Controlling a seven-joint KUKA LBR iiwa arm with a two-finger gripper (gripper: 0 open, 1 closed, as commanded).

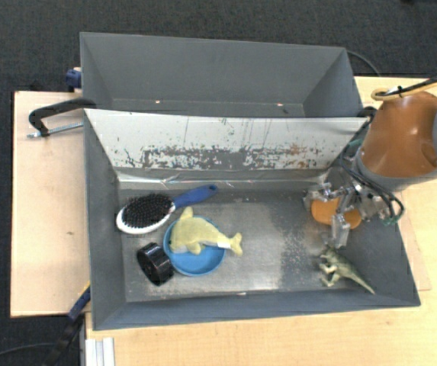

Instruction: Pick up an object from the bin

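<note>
Clearly the pick is not yet done: nothing can be seen held in the gripper [338, 233], and every loose thing lies on the floor of the bin [203, 75].

The gripper hangs low by the bin's right wall, under the arm's orange cover [401, 139]. It is just above and near a small green dinosaur [340, 271], which lies in the front right corner. Whether the gripper is released or clenched cannot be told from this angle. An orange lump [323, 212] sits just beside the gripper on its left; I cannot tell whether it is a loose thing or part of the wrist.

Well apart, at the bin's left side, lie a brush [146, 213], a yellow dolphin [203, 236] resting on a blue dish [199, 264], and a black cap [155, 264] touching the dish.

As I judge it, the approach is mostly made. Still left are the last descent, the closing round the dinosaur or whatever is chosen, and the lift clear of the bin.
</note>
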